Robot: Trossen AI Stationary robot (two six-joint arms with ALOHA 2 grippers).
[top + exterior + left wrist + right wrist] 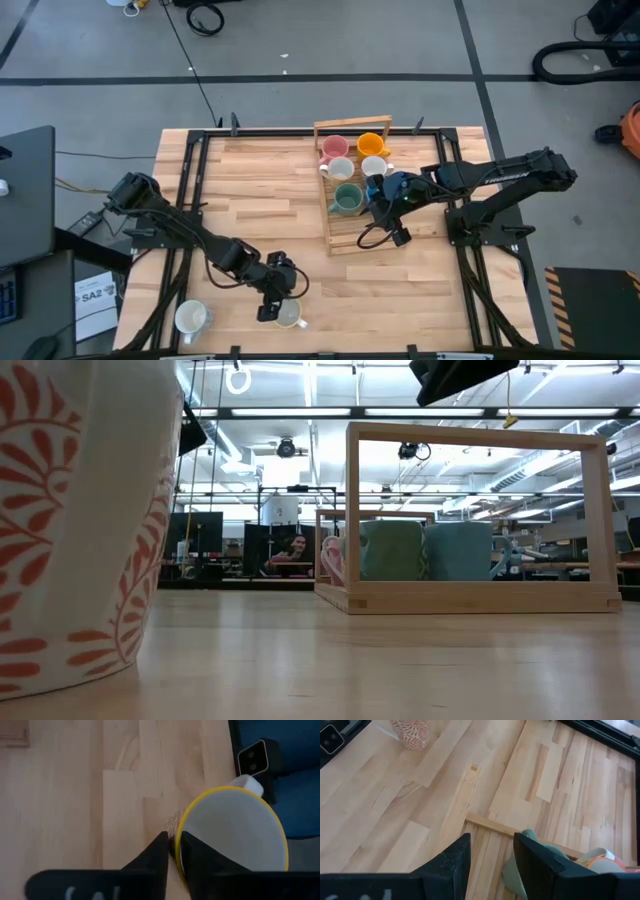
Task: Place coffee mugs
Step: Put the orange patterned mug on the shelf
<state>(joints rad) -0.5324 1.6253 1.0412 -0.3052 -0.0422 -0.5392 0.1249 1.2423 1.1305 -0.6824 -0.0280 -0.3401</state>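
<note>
On the wooden table (250, 190), the rack (330, 235) holds six mugs (348, 199); left tool (278, 303) pinches a yellow-rimmed mug (291, 317), right tool (385, 205) open.

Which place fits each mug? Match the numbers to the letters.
1 pink mug
2 green mug
3 yellow-rimmed mug
4 pale blue-white mug

A alone on the table, left of all the other mugs
B in the rack, beside the orange mug
C at the left gripper
D in the rack, beside the blue mug

Pairs: 1-B, 2-D, 3-C, 4-A
</note>
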